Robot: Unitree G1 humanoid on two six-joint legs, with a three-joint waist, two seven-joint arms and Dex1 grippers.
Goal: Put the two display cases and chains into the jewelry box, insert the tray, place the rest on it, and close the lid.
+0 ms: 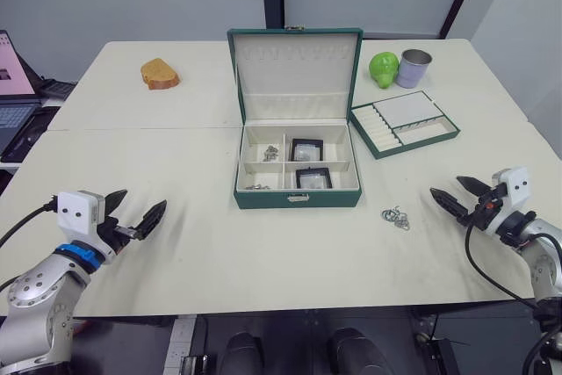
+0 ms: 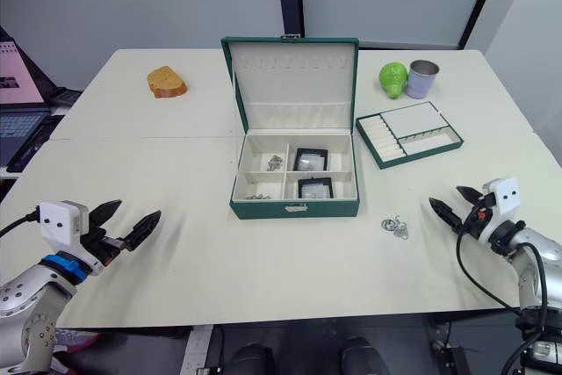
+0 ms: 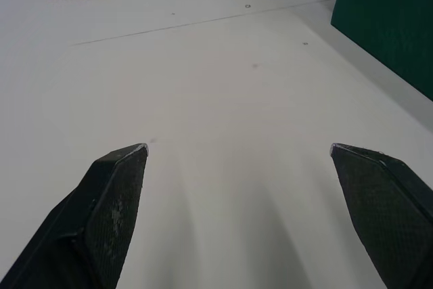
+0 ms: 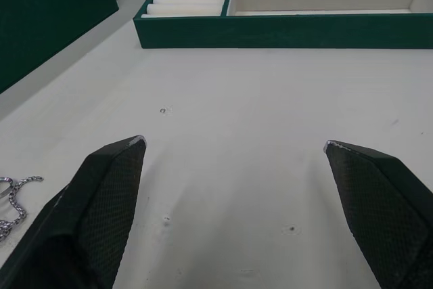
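Black fingers [image 3: 108, 214] of your left gripper [image 1: 133, 211] stand spread wide and hold nothing, low over bare bench [image 1: 176, 147] at the near left. Your right gripper [image 1: 458, 196] is spread and empty too, at the near right edge. Just to its left the rest [image 1: 396, 217], a small cluster of silvery loops, lies loose on the bench, near the front right corner of the jewelry box [image 1: 298, 198] but apart from it; you can see a bit of it beside the left finger in the right wrist view.

Move outward to the middle of the bench and you find the jewelry box, dark green with a silver clasp facing you. Its lid [image 1: 296, 71] stands open and upright behind it, cream inside. The two display cases [image 1: 306, 149] are already in the box: one in the far right compartment, the other [image 1: 313, 177] in the near right one. The chains [image 1: 270, 153] sit as two small silvery heaps in the left compartments, one farther back, one [image 1: 258, 186] nearer you.

Right of the box, the tray [image 1: 405, 123] lies flat on the bench at an angle, its ribbed slots toward the box side. Beyond it stand a green apple-like object [image 1: 383, 68] and a pale purple cup [image 1: 414, 68], side by side. Far left, a brown bread-like piece [image 1: 159, 74] sits alone.
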